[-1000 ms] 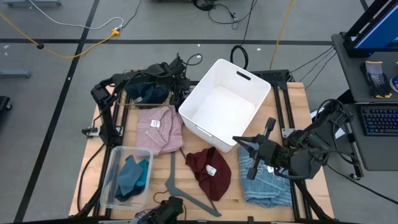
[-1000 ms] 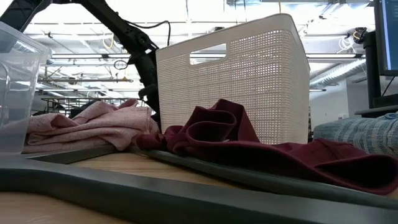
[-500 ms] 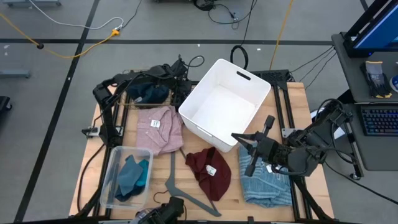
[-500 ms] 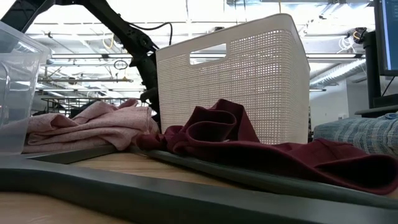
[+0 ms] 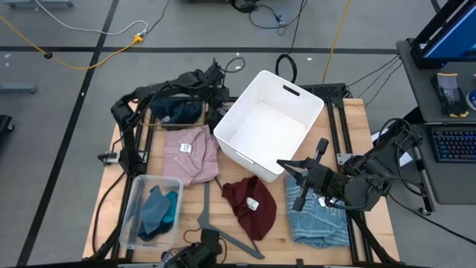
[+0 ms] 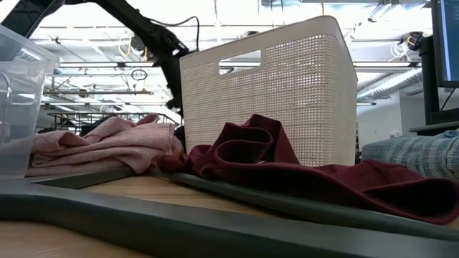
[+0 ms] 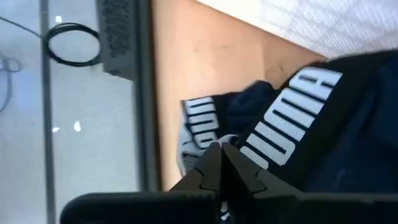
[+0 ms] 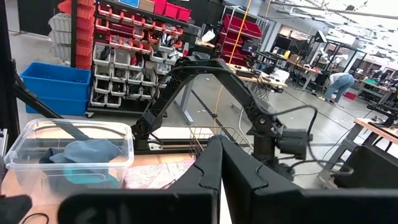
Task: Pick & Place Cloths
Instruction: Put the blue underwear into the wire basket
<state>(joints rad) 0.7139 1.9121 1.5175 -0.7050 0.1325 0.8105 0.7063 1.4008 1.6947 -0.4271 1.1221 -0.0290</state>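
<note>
Left gripper (image 7: 222,163) at the far back of the table, beside the white bin's (image 5: 253,152) outer wall. Fingers pressed together, tips meeting in the wrist view, with a fold of the dark navy cloth (image 7: 298,134) pinched between them. White lettering of the fabric runs just past my fingertips and off to one side. The pinch sits at the cloth's edge, which I judge sensible: an edge grip lets the piece trail free and hang clear of the bin wall on a lift. In the high view my left gripper (image 5: 214,80) is above the dark heap, bin rim just beside it.

Right gripper (image 5: 301,181) waits in front of the bin, between it and the light-blue ribbed cloth (image 5: 318,220). Its fingers look closed on nothing in the wrist view. No fabric between them.

Other cloths, all well away from my left fingers:
- pink cloth (image 5: 191,152), flat beside the bin, tag up
- maroon cloth (image 5: 251,205), crumpled by the grey hanger (image 5: 210,222)
- teal pieces (image 5: 158,209) in the clear tub (image 5: 132,221)

Bin holds nothing yet. Judgement: navy piece is the first to go, chosen because it lies nearest my left arm's reach. Risk: thin pinch may slip.
</note>
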